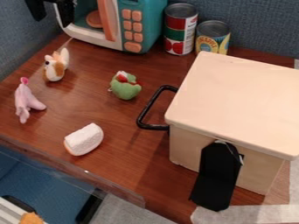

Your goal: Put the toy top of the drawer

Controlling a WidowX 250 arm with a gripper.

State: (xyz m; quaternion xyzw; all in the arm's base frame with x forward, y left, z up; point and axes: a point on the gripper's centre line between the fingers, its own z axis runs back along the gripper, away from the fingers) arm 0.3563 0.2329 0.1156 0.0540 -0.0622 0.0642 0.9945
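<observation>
Small toys lie on the counter (161, 164) beside the pale drawer box (234, 100).
The pincer (52, 15) hangs spread at the upper left, by the toy microwave (140, 26). Which toy is meant I cannot tell: the green plush toy (125, 89) sits near the box's black handle (146, 109); the orange-and-white toy (57, 68), the pink toy (26, 100) and a white rounded piece (85, 140) lie farther left, apart from one another. Two cans (181, 30) stand behind the box.
</observation>
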